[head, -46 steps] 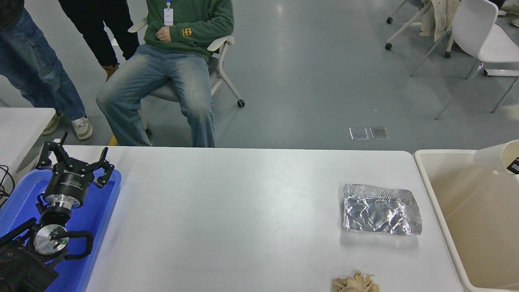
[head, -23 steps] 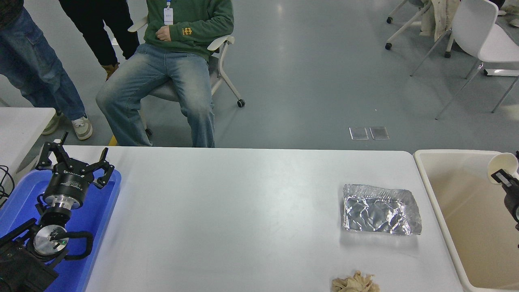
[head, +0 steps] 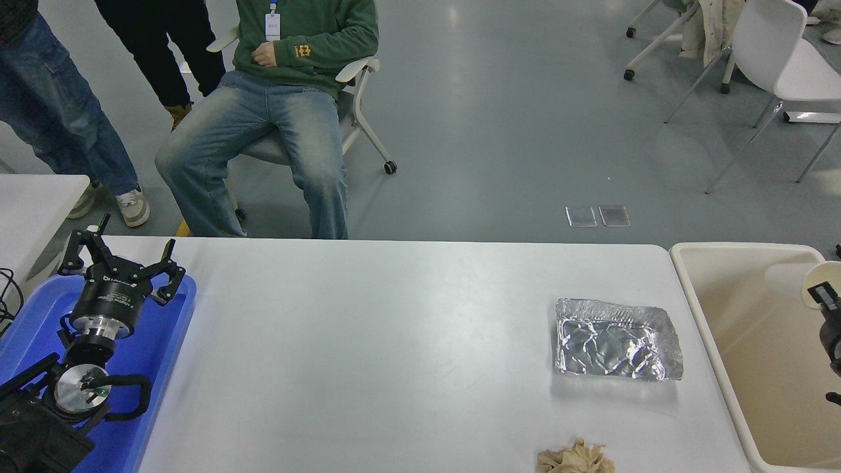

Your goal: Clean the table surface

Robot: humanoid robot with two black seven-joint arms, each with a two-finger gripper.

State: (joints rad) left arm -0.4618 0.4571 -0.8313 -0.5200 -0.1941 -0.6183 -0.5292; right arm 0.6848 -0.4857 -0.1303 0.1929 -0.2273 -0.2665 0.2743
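Note:
The white table surface [head: 394, 341] holds a crumpled silver foil tray [head: 617, 338] at the right and a crumpled tan paper wad [head: 577, 458] at the front edge. My right gripper [head: 825, 295] comes in at the right edge, mostly cut off. It is shut on the rim of a cream paper cup [head: 798, 281], held tilted over the cream plastic bin [head: 742, 328]. My left gripper [head: 118, 263] is parked open and empty over a blue tray [head: 158, 348] at the lower left.
The bin stands against the table's right end. A smaller white table's corner [head: 39, 197] shows at the left. A person sits on a chair [head: 282, 118] beyond the far edge, with others standing to the left. White chairs [head: 782, 59] stand at the far right.
My right gripper has come further into view at the right edge and carried the paper cup down a little over the bin. The left arm has not moved.

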